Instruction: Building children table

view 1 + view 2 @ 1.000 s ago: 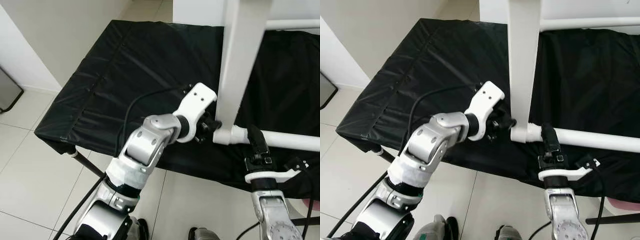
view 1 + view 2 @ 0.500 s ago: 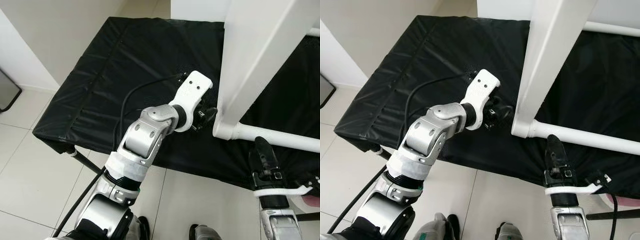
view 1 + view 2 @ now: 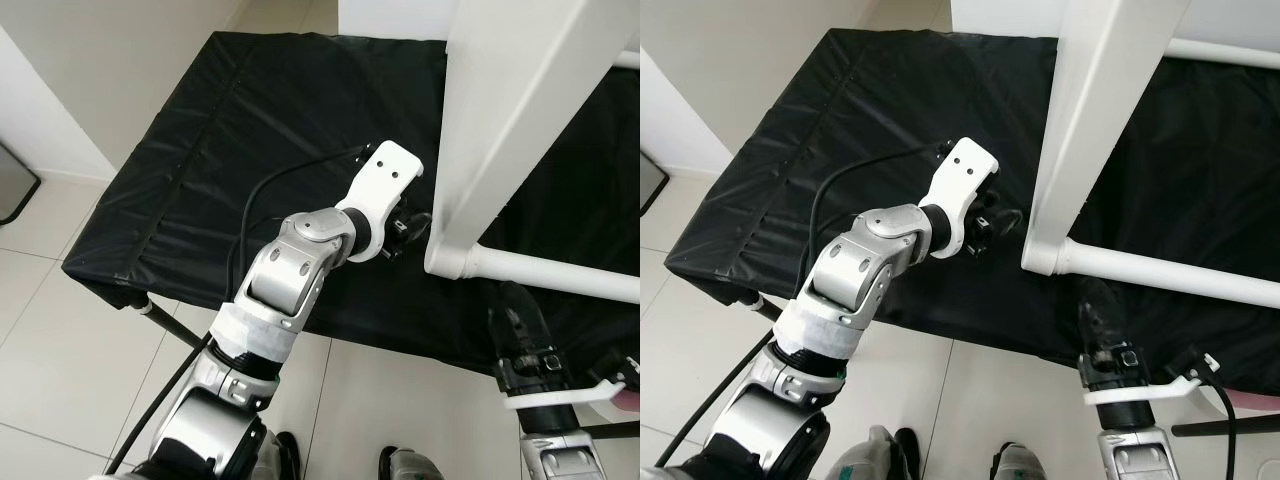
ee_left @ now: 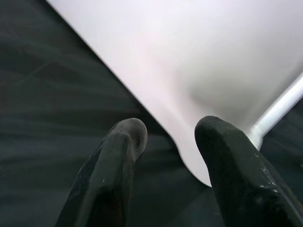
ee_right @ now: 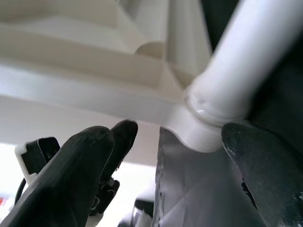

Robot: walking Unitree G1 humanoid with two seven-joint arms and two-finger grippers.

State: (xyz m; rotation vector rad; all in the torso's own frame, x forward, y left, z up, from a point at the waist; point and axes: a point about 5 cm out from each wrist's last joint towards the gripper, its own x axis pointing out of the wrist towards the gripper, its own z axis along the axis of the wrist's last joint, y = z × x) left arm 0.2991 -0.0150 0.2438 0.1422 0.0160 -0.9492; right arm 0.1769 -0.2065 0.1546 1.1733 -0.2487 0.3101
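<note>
While the flat white plastic table panel stands tilted on its corner on the black cloth-covered counter, nothing seems to be gripping it, and that is the worry. The left hand sits just beside the panel's lower corner, where the round white tube leg plugs into the socket. Its wrist view shows the two black fingers spread apart, with the white corner lying between and beyond the tips, not pinched. The right hand hangs below the tube near the counter's front edge, fingers wide, pointing up at the joint without touching it.

From where I stand, the panel looks as if it is leaning, and I cannot see what props its upper part. If either hand nudges the corner instead of closing on it, the piece could slide on the slick cloth or topple over. The socket sits close to the front edge, so a push toward the robot might carry the leg off the counter. A grip taken on the rounded corner could also slip, since smooth plastic offers little purchase.
</note>
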